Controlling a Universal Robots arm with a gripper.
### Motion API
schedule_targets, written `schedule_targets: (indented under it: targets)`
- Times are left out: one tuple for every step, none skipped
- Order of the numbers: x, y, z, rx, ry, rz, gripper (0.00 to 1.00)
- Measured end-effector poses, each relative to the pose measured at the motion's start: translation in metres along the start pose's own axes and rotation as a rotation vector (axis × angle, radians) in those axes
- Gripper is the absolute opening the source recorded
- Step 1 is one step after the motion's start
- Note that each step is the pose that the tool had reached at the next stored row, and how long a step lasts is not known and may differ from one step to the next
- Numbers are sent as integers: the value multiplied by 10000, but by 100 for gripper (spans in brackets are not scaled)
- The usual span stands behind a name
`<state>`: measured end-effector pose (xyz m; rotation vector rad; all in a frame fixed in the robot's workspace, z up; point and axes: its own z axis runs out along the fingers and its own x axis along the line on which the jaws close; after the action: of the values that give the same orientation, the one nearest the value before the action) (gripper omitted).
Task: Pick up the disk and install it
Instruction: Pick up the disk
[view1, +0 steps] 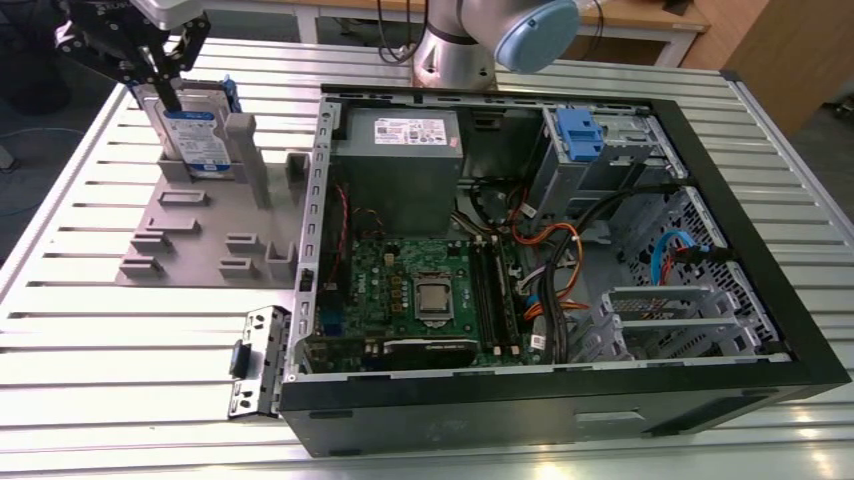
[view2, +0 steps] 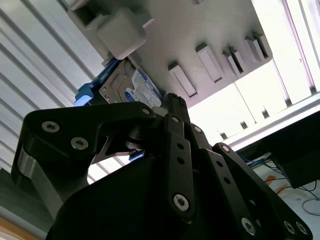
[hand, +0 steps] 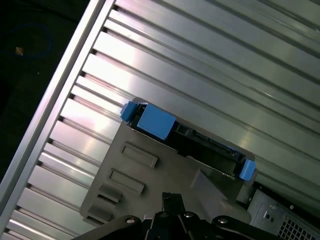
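Step in hand is the pick; the install has not begun. The disk stands on edge in a slot of the grey fixture, at about 10 o'clock in the exterior view. It is well apart from the open computer case, which takes the 3 o'clock side of the slatted table. The label faces 6 o'clock, and the blue bracket shows along the disk's far side. The gripper hovers in front of the disk's label face, coming in from 12 o'clock with its black linkage splayed above. The jaws look set at the drive, but they are shut on nothing. The exterior view shows no clear contact or gap, and in the second wrist view the gripper body hides part of the disk. The first wrist view looks down the drive's top edge, with a bracket end at either end and a dark strip between, hard against the fixture. The lower edge looks seated in the slot, so I judge it not lifted. Inside the case, the grey power supply is at 11 o'clock. The drive cage with a small blue clip is at 1 o'clock and is probably the disk's home. Getting it out calls for a firm hold on the flat faces and a straight pull toward 12 o'clock along the slot, without tilt. A grey post stands just beside the drive, and the bracket could catch on it.
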<state>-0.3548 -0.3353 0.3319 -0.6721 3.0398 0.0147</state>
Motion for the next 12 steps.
schedule_targets:
  targets:
    - [0,0,0,-1,0,-34,10]
    - [0,0,0,-2,0,-69,10]
    - [0,0,0,-3,1,-103,10]
    - [0,0,0,-4,1,-137,10]
    - [0,0,0,-5,1,-167,10]
    - [0,0,0,-6,1,-196,10]
    - [0,0,0,-7,1,-225,10]
    - [0,0,0,-7,1,-252,10]
    - [0,0,0,-8,2,-277,10]
    - [0,0,0,-9,1,-305,10]
    - [0,0,0,-10,2,-332,10]
    - [0,0,0,-10,1,-355,10]
